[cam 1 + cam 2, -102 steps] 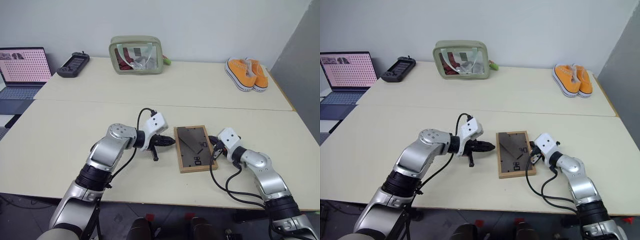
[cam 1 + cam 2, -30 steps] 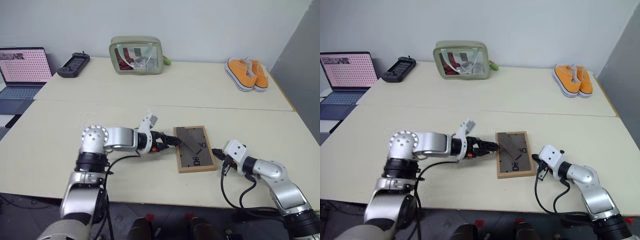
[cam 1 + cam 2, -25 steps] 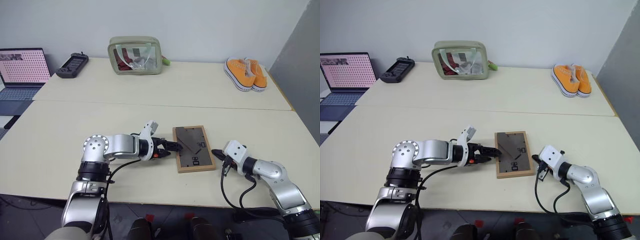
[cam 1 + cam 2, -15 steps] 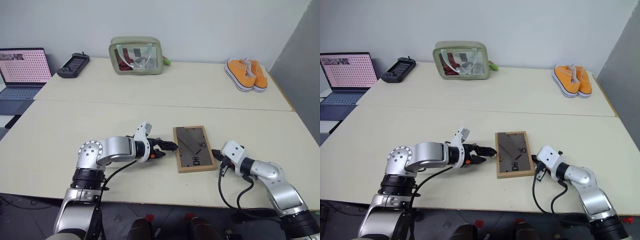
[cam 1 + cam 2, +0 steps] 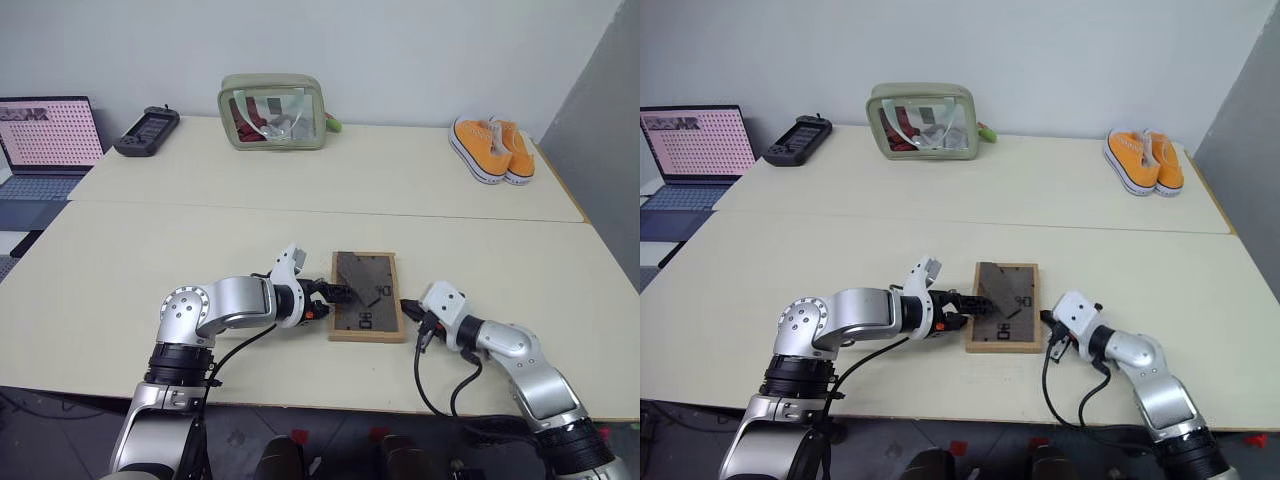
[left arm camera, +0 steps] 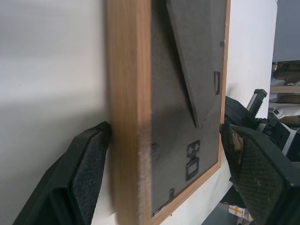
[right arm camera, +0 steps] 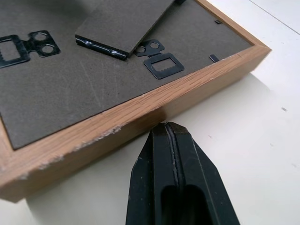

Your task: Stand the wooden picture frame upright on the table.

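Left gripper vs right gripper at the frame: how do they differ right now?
The left gripper is open, its fingers straddling the wooden picture frame's left edge; the right gripper is shut, its joined tips pressed against the frame's wooden side. The left comes at the frame's left edge, the right at its right edge. Both sit low at the table, with the frame lying back-up between them.

Bright, even light, soft shadows. Head views sharp. Left wrist view: frame near edge blurred, dim shadow band over counter. Right wrist view: claw slightly soft, frame grain crisp.
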Available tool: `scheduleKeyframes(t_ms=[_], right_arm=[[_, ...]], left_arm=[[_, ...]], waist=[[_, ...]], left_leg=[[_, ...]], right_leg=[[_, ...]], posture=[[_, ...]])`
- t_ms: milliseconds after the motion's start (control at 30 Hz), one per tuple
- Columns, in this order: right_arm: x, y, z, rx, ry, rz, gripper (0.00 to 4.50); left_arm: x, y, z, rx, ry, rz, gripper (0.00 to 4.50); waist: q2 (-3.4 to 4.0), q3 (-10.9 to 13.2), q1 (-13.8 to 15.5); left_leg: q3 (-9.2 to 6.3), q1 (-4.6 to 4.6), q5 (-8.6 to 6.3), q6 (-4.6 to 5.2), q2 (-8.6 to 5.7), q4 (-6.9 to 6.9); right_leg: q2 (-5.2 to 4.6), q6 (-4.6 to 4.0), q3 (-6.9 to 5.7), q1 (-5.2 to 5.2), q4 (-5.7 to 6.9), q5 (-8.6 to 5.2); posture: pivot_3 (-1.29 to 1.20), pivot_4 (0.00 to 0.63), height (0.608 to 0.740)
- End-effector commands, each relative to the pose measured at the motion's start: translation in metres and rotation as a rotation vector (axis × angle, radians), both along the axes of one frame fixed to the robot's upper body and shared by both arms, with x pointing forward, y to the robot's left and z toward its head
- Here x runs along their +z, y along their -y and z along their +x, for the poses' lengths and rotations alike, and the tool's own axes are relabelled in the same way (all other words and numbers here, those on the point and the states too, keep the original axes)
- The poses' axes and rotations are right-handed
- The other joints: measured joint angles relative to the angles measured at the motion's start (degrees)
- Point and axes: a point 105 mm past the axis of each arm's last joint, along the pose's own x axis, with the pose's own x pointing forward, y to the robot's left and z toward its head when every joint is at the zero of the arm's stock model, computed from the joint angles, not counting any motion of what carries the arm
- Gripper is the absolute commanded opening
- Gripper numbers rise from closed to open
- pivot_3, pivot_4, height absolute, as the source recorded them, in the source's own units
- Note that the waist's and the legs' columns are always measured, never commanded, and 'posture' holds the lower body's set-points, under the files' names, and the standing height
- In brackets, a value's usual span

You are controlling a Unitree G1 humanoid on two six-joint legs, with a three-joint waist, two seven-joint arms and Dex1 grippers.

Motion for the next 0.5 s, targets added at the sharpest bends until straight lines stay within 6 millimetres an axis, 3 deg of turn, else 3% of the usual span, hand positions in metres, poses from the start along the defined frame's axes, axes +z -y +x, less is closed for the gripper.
scheduleKeyframes(t_ms=[33,267,500], right_arm=[[0.022,-0.019,0.002,0.03,0.067,0.048,0.0],[0.024,-0.029,0.004,0.035,0.068,0.064,0.0],[0.02,-0.017,0.005,0.022,0.064,0.036,0.0]], left_arm=[[-0.006,0.002,-0.002,-0.009,-0.026,0.001,3.95],[-0.003,0.003,0.0,0.001,-0.025,-0.007,3.95],[0.0,0.002,0.003,0.012,-0.019,-0.029,3.95]], waist=[[0.0,0.0,0.0],[0.0,0.0,0.07],[0.0,0.0,0.1]], left_leg=[[0.0,0.0,0.0,0.0,0.0,0.0],[0.0,-0.01,0.0,0.0,-0.01,-0.01],[0.0,-0.02,0.0,0.0,-0.01,-0.01]], right_leg=[[0.0,0.0,0.0,0.0,0.0,0.0],[-0.01,0.0,-0.01,0.0,-0.01,0.0],[-0.01,0.0,-0.01,0.0,-0.04,0.0]], posture=[[0.0,0.15,0.74],[0.0,0.15,0.74],[0.0,0.15,0.74]])
